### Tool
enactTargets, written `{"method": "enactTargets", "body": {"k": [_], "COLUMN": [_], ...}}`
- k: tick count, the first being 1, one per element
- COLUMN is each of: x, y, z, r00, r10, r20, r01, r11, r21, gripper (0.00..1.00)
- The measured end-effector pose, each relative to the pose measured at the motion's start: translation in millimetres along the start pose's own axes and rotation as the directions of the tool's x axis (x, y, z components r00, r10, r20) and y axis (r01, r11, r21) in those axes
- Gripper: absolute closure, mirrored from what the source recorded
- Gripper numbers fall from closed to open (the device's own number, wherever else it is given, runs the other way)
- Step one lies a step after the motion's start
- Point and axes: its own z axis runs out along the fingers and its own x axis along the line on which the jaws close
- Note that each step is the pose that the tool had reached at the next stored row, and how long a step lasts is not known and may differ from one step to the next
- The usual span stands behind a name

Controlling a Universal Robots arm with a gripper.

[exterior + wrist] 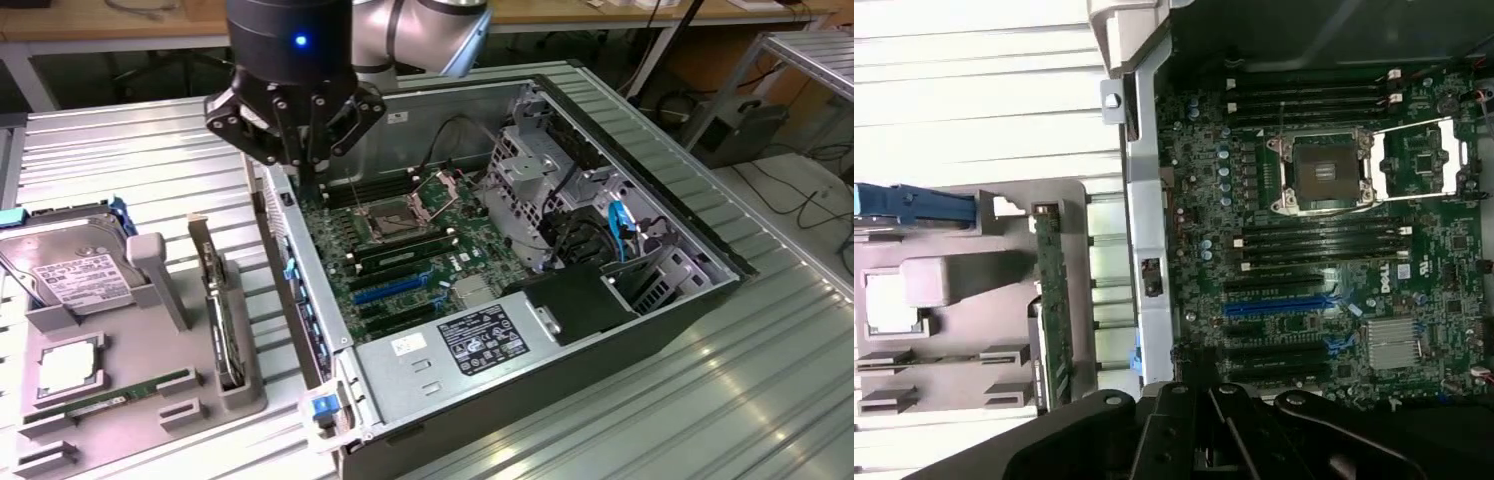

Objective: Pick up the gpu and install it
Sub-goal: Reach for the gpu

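On the table (147, 160), gpu (219, 310) stands in holder (254, 395), gripper (304, 170) over case (534, 400).

A ribbed metal table (134, 150) was seen, on which an open computer case (561, 400) had been set toward the exterior view's right and a grey parts holder (147, 440) laid just beside it at the near left.

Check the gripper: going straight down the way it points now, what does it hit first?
Most likely the motherboard, at its corner next to the case wall, by the RAM slots. The gripper points down over that spot. Depth is unclear, so the wall's rim could come first.
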Motion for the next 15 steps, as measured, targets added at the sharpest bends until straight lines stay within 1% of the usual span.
{"method": "enactTargets", "body": {"k": [2, 9, 11, 12, 14, 15], "x": [9.6, 45.4, 57.4, 66.7, 75.0, 78.1], "y": [-1.9, -7.3, -8.6, -9.8, -10.9, -11.7], "z": [0.2, 5.0, 7.5, 9.5, 11.5, 12.4], "r00": [1.0000, 1.0000, 1.0000, 1.0000, 1.0000, 1.0000], "r10": [0.000, 0.000, 0.000, 0.000, 0.000, 0.000], "r20": [0.0002, 0.0003, 0.0004, 0.0005, 0.0007, 0.0006], "r01": [0.000, 0.000, 0.000, 0.000, 0.000, 0.000], "r11": [1.0000, 1.0000, 1.0000, 1.0000, 1.0000, 1.0000], "r21": [0.0000, 0.0038, 0.0049, 0.0057, 0.0072, 0.0092], "gripper": [0.87, 0.87, 0.87, 0.87, 0.87, 0.87]}}
